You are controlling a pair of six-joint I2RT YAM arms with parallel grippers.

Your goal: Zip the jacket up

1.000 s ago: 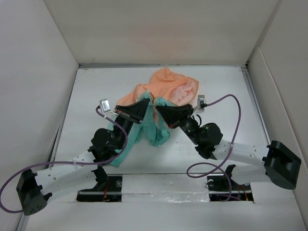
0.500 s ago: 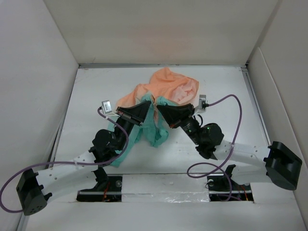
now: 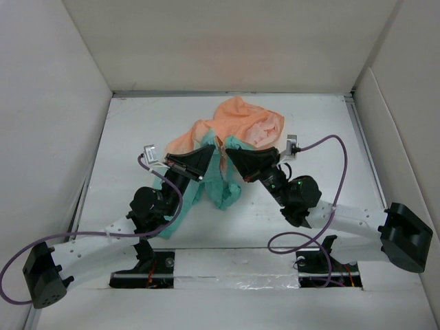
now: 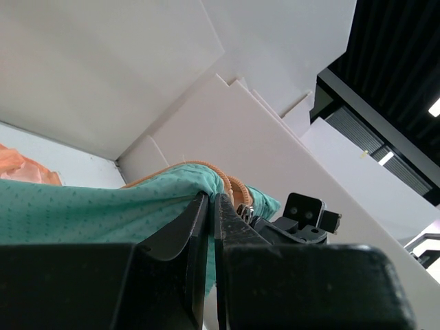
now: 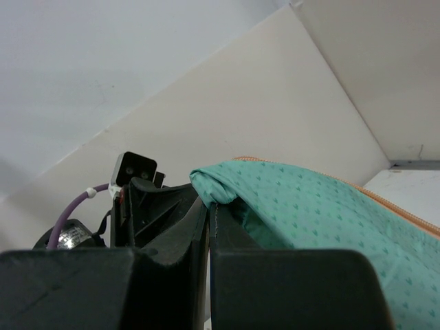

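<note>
Left gripper (image 3: 210, 147) and right gripper (image 3: 229, 152) (the 2 tips close together) are each clenched on a teal fold of the jacket (image 3: 242, 124), bunched mid-frame, orange part toward the top.

The jacket (image 3: 240, 124) lies bunched up in the middle of the white table (image 3: 137, 130). Its far part is orange and its near part is teal. The teal part runs in folds toward the near edge, between the two arms. The left gripper (image 3: 210, 146) and the right gripper (image 3: 228, 152) reach in from each side. Their tips are close together, right where the orange meets the teal. Each one has its fingers pinched tight on the cloth. A purple cable (image 3: 165, 206) loops by the left arm. A second purple cable (image 3: 330, 148) loops by the right arm. White walls (image 3: 227, 41) stand around the table.
</note>
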